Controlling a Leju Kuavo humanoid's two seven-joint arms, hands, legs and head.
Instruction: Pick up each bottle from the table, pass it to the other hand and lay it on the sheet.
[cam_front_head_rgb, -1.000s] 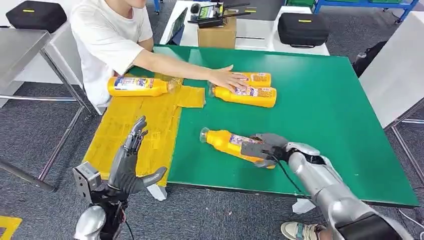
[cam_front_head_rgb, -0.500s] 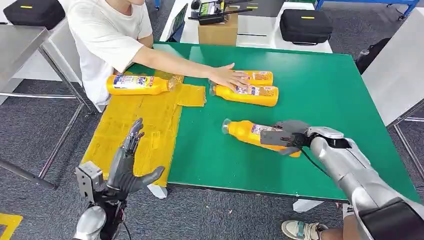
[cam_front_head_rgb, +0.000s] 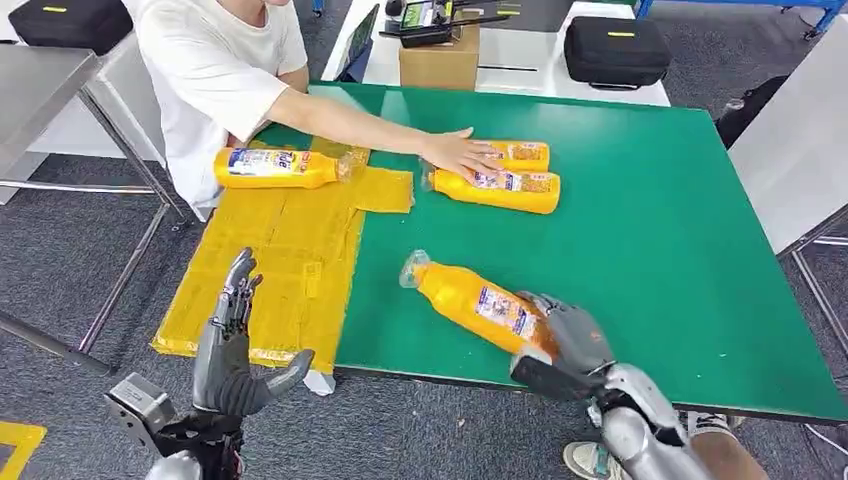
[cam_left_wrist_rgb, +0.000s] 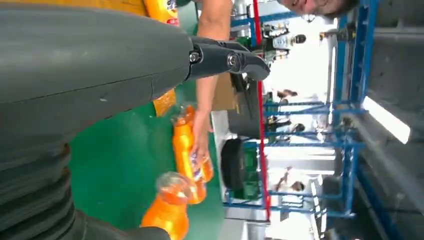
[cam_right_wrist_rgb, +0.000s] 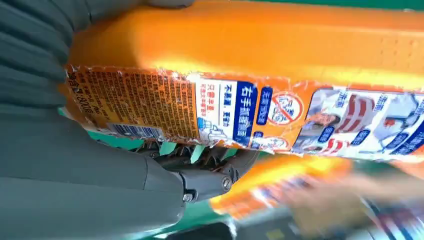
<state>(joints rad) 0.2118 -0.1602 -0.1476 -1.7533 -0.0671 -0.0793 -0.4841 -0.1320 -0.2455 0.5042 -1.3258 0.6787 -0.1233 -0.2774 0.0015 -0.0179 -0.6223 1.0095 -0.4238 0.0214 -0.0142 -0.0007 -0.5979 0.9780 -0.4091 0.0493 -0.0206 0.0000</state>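
At lower right of the head view, the right hand (cam_front_head_rgb: 562, 345) grips an orange bottle (cam_front_head_rgb: 474, 303); the left hand (cam_front_head_rgb: 232, 345), lower left, is spread and empty.

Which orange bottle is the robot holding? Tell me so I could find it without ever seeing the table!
Start at the big green table and go to its near edge, by the robot. The bottle there lies slanted, cap toward the yellow sheet, with the right robot hand gripping its bottom end. The other three lie farther back: two under a person's hand, one on the sheet.
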